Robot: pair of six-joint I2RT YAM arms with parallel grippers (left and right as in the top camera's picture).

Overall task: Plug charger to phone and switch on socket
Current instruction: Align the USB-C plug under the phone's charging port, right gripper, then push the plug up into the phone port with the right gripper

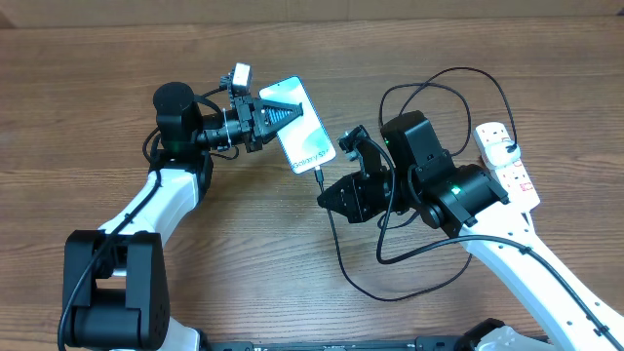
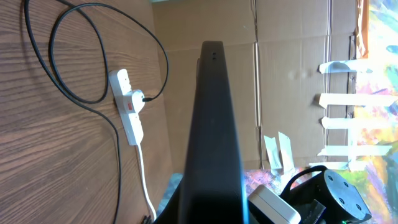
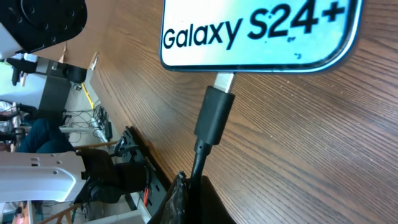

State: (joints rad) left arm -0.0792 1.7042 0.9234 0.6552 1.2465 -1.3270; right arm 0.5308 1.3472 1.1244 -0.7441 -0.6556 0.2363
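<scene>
The phone (image 1: 310, 141) hangs over the far half of the counter (image 1: 117, 58), about midway between its left and right edges. It is turned at a slant, with the "Galaxy" end toward the near edge. The left pincer (image 1: 292, 113) is pressed onto it from the left, and a dark finger lies across the pale screen. In the left wrist view the phone (image 2: 214, 124) shows edge-on as a dark slab running straight out from the camera, so this pincer is pinching the phone by its long side. The phone hangs well above the wood.

The right pincer (image 1: 329, 193) is closed tight on the charger (image 1: 336, 244) just behind its connector (image 3: 214, 115). The dark fingertips (image 3: 186, 202) meet around the thin black lead. The connector's metal tip touches the phone's (image 3: 261, 31) short edge below the lettering, with bare metal showing between plug body and phone.

From there the black lead loops toward the near edge. It then runs back across to the socket (image 1: 522, 180) by the right edge, where its white plug head (image 1: 499, 146) sits in an outlet.
</scene>
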